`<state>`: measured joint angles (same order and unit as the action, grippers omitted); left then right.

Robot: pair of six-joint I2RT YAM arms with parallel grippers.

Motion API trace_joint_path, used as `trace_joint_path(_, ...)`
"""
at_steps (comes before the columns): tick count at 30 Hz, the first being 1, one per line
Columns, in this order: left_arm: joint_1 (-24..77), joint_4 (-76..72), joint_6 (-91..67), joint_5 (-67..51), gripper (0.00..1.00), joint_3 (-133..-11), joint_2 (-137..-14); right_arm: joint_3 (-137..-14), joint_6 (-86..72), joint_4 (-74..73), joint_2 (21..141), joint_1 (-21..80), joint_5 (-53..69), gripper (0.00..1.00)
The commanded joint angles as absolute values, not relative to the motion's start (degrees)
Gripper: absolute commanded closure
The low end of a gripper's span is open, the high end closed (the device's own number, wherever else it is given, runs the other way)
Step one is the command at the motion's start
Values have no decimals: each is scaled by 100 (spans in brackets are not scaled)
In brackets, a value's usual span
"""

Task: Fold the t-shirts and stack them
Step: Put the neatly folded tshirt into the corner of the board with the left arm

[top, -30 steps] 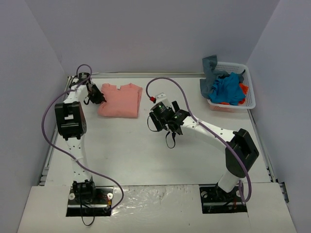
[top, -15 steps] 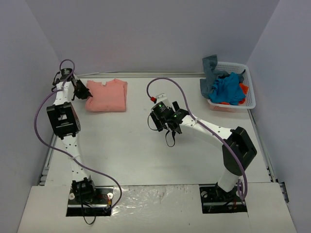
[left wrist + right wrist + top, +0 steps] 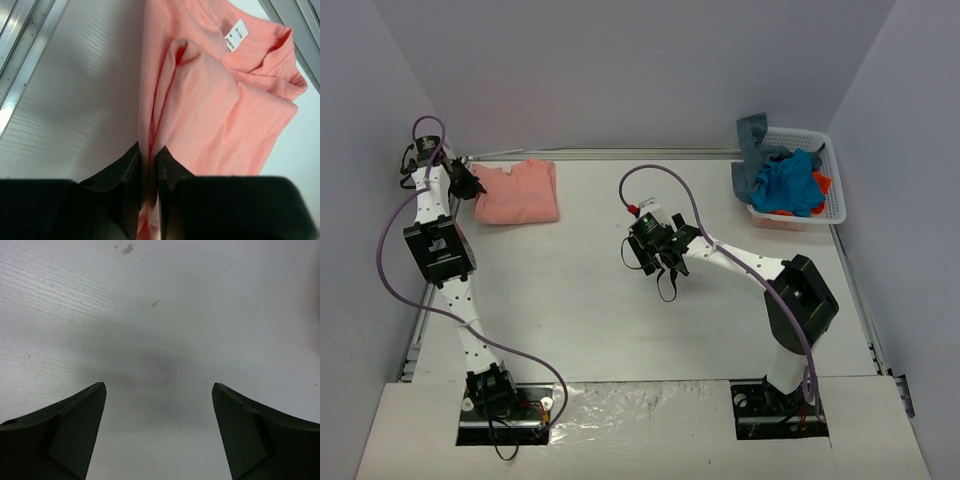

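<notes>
Top external view is showing you one folded pink shirt (image 3: 520, 195) lying at the far left of the table (image 3: 620, 320), so by my reading you are looking at one shirt done. Your left gripper (image 3: 466, 184) is pinching that shirt's left edge between nearly closed fingers (image 3: 127, 165). Your right gripper (image 3: 660, 258) is hanging wide open over bare table near the middle, holding nothing. The blue shirt (image 3: 790, 185), grey shirt (image 3: 752, 135) and orange-red shirt (image 3: 821, 183) are sitting crumpled in the basket (image 3: 837, 190) at the far right, so you are facing most of the folding and all the stacking.
</notes>
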<state>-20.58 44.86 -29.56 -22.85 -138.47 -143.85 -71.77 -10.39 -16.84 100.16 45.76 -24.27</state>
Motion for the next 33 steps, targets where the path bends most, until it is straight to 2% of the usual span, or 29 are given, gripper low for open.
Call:
trace_joint_path(1, -2083, 4693, -2830, -2241, 85, -14282, -14440, -7286, -1011, -1714, 10072, 4518, -2470, 17)
trace_joint_path(7, -2092, 4737, -2839, -2092, 75, -14458, -14590, -7233, -1028, -1705, 10186, 4491, -2443, 17)
trace_joint_path(14, -2127, 4711, -2830, -2092, 75, -14660, -14695, -7242, -1028, -1705, 10274, 4491, -2435, 17)
trace_joint_path(19, -2145, 4684, -2804, -2083, 59, -14765, -14634, -7277, -1002, -1705, 10371, 4491, -2382, 17)
trace_joint_path(22, -2153, 4711, -2760, -1934, 55, -14792, -14441, -7286, -993, -1705, 10415, 4483, -2373, 17)
trace_joint_path(33, -1758, 4913, -2532, -1512, 52, -14599, -13115, -7277, -1002, -1688, 10239, 4491, -2303, 17)
